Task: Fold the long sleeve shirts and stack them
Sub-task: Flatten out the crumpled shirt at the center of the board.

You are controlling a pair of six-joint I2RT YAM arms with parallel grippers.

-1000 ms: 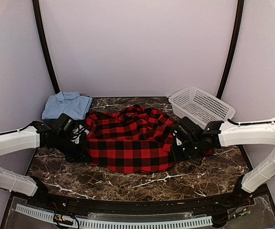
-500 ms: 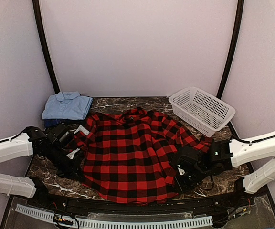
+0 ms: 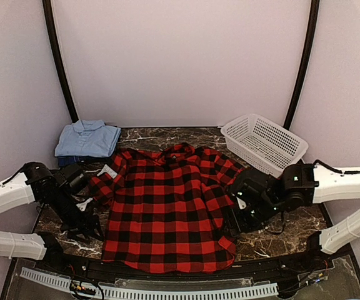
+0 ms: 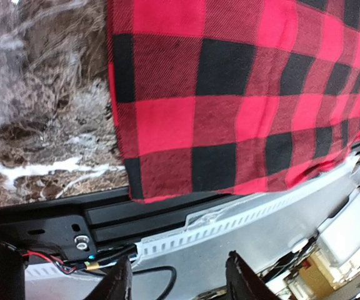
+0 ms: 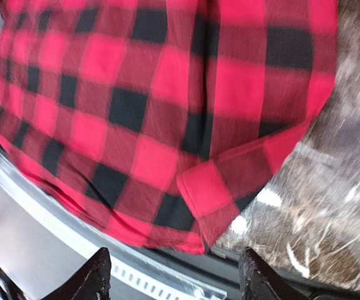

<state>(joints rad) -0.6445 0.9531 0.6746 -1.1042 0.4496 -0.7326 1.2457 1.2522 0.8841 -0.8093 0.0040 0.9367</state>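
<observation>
Top external view puts the red-and-black flannel shirt [image 3: 167, 212] spread flat at the centre of the dark marble surface [image 3: 292, 225], collar toward 12 o'clock and hem toward 6 o'clock, where it reaches the near edge just above the white slotted rail [image 3: 167, 292]. My left tool [image 3: 86, 222] hangs at about 8 o'clock from the shirt, just beside its side edge, and my right tool [image 3: 239, 215] sits at about 4 o'clock against the opposite side. At 10 o'clock on the surface the light blue shirt [image 3: 87, 137] lies folded, collar up, nearly touching the flannel's shoulder; a darker strip of cloth [image 3: 65, 160] shows under its near edge, too small for me to tell more. The white mesh basket [image 3: 258, 157] stands tilted at 2 o'clock. From the left wrist, my left tool [image 4: 180, 269] has its fingers spread apart with nothing between them, and the flannel's hem corner lies beyond them at 12 o'clock, its tip over the black frame rail [image 4: 61, 219]. From the right wrist, slightly blurred, my right tool [image 5: 175, 262] is likewise parted wide and holds nothing; the other hem corner lies ahead, with the shirt's own edge folded over on top of it.
</observation>
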